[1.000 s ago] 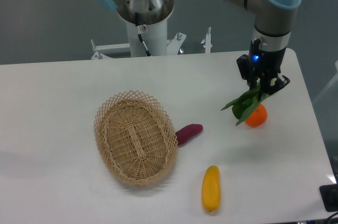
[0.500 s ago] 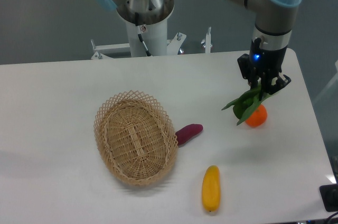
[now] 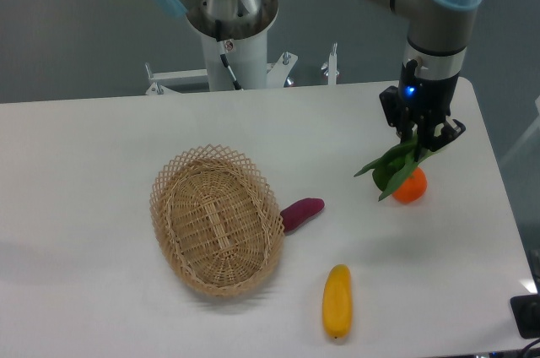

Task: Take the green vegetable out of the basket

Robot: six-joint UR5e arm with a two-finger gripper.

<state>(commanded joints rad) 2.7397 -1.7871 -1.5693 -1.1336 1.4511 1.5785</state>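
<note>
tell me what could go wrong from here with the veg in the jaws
1. The gripper holds the green vegetable only by its upper end, leaves dangling; it may slip out.
2. The leaves hang above the orange fruit, so a low sideways move could roll it along the table.

A white table (image 3: 101, 147) stands on a grey floor (image 3: 76, 29) under even light

Gripper (image 3: 424, 140) has its jaws clamped on the green vegetable (image 3: 390, 167), hanging over the orange (image 3: 411, 187); basket (image 3: 217, 219) sits well apart on the bench (image 3: 84, 172), purple sweet potato (image 3: 300, 213) touching its rim; yellow fruit (image 3: 337, 301) nearby
</note>
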